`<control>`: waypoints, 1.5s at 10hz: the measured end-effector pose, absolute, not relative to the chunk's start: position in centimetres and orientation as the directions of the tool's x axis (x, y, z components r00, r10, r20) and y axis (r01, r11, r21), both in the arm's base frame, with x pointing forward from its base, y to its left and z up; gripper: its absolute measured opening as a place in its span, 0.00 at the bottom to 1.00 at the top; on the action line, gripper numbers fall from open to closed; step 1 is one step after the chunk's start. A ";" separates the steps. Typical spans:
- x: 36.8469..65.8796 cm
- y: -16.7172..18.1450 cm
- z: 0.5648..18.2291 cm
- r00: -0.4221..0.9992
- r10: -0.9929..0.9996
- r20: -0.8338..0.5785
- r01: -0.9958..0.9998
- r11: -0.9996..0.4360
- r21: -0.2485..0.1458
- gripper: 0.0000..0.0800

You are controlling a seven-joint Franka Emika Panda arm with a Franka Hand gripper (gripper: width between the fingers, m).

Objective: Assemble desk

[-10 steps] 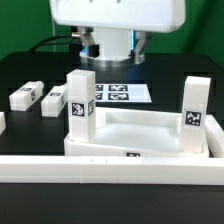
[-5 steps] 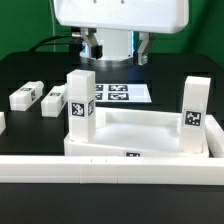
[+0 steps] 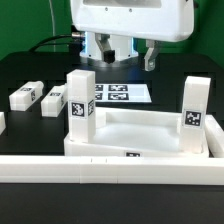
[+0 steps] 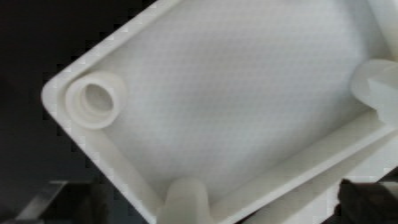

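Note:
The desk top (image 3: 150,128), a white rimmed tray, lies near the front of the table. Two white tagged legs stand upright in its corners, one (image 3: 80,103) on the exterior view's left and one (image 3: 196,117) on the right. Two more legs (image 3: 25,97) (image 3: 52,102) lie loose on the black table to the left. My gripper (image 3: 124,50) hangs open above and behind the tray, holding nothing. The wrist view looks down on the tray (image 4: 231,110), showing an empty round corner socket (image 4: 93,97) and a small rounded peg (image 4: 187,198) between my dark fingertips (image 4: 25,205).
A long low white rail (image 3: 100,166) runs along the front of the tray. The marker board (image 3: 120,93) lies flat behind the tray under the arm. A small white piece (image 3: 2,122) shows at the left edge.
The arm has shifted toward the exterior view's right. The jaws stay open and the parts have not moved.

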State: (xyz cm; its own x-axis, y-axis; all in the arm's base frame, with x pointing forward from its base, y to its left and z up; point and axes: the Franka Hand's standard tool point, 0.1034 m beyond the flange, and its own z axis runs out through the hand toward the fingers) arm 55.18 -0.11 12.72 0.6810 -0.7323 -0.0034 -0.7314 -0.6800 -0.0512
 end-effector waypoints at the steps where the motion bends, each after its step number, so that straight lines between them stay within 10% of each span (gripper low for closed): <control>1: 55.2 -0.1 12.7 0.666 -0.746 -0.005 -0.745 -0.665 -0.050 0.81; 11: 53.8 2.2 10.7 -0.066 -0.993 -0.103 -0.997 0.069 -0.026 0.81; 15: 52.0 2.5 7.9 -0.047 -0.995 -0.083 -0.999 0.046 0.013 0.81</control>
State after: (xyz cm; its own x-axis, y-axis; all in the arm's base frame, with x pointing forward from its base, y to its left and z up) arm 52.03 2.48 7.87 -0.0471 -0.9954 -0.0829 -0.9988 0.0462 0.0133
